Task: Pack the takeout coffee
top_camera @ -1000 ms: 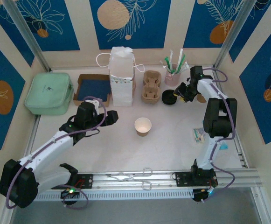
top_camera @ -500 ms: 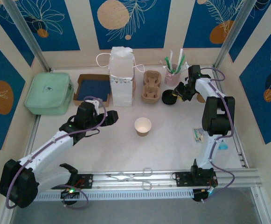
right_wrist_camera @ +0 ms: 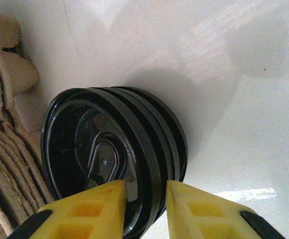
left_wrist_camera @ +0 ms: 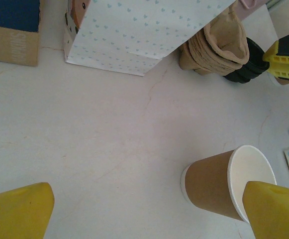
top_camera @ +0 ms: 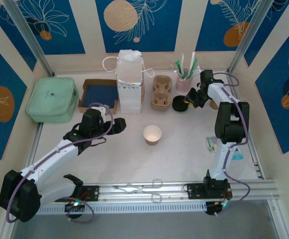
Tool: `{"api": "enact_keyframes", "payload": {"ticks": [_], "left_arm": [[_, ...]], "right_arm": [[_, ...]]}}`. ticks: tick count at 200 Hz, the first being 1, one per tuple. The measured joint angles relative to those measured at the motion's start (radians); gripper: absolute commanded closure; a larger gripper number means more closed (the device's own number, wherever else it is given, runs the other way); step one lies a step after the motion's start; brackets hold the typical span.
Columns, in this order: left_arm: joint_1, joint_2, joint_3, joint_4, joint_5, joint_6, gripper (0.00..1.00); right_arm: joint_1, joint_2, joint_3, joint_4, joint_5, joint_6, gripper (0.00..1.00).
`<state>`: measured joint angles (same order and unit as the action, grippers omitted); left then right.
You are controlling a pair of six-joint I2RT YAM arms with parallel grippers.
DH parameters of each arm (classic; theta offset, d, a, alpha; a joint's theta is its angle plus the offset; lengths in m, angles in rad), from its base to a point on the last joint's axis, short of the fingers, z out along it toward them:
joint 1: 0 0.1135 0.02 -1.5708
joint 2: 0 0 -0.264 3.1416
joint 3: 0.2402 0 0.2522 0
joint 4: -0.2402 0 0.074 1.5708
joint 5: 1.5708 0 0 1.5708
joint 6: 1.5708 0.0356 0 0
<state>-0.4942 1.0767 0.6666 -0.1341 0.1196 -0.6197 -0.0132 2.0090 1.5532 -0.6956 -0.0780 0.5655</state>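
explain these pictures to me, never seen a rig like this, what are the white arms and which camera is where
These are two robot arms bolted at the near edge of a table, each ending in a two-finger gripper. The wide picture comes from a fixed camera above and behind them. The other two come from cameras on the wrists, so the yellow blocks are each arm's own fingers. On the table stand a lidless paper cup, a white paper bag, a pulp cup carrier, a stack of black lids and a pink cup of straws. The left gripper is open and holds nothing. The right gripper has its fingers either side of the lid stack's edge; whether it grips, I cannot tell.
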Motion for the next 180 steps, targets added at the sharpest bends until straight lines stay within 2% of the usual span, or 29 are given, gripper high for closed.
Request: {"api": "enact_keyframes", "payload": {"ticks": [88, 180], "left_arm": [[0.000, -0.002, 0.000, 0.000, 0.000, 0.000, 0.03], [0.000, -0.018, 0.000, -0.001, 0.000, 0.000, 0.03]], "right_arm": [[0.005, 0.006, 0.013, 0.000, -0.001, 0.000, 0.73], [0.014, 0.021, 0.027, -0.001, -0.001, 0.004, 0.83]]}}
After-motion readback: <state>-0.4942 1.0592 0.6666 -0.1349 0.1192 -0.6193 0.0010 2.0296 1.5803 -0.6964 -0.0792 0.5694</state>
